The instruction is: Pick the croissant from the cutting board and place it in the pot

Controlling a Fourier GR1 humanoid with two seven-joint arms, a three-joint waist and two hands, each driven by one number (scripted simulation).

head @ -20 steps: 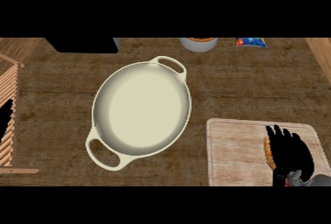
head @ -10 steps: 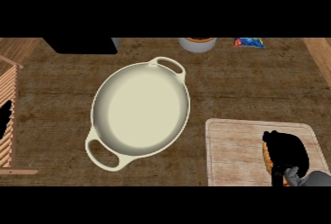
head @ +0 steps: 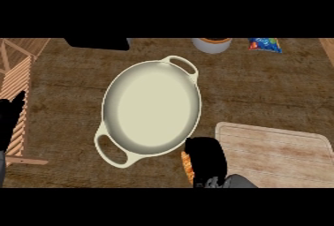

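- Carrying step: right hand is curled round the croissant, off the board, just beside the pot rim.
- Next: move it over the pot's middle, then let go.
- Left hand rests with fingers straight at the left edge.

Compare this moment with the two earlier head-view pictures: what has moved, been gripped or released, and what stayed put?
The black right hand, curled round the orange-brown croissant, has carried it left off the pale wooden cutting board to the rim of the cream oval two-handled pot. A second ago its fingers were straight over the board. Pot, board and the left hand at the left edge are unchanged.
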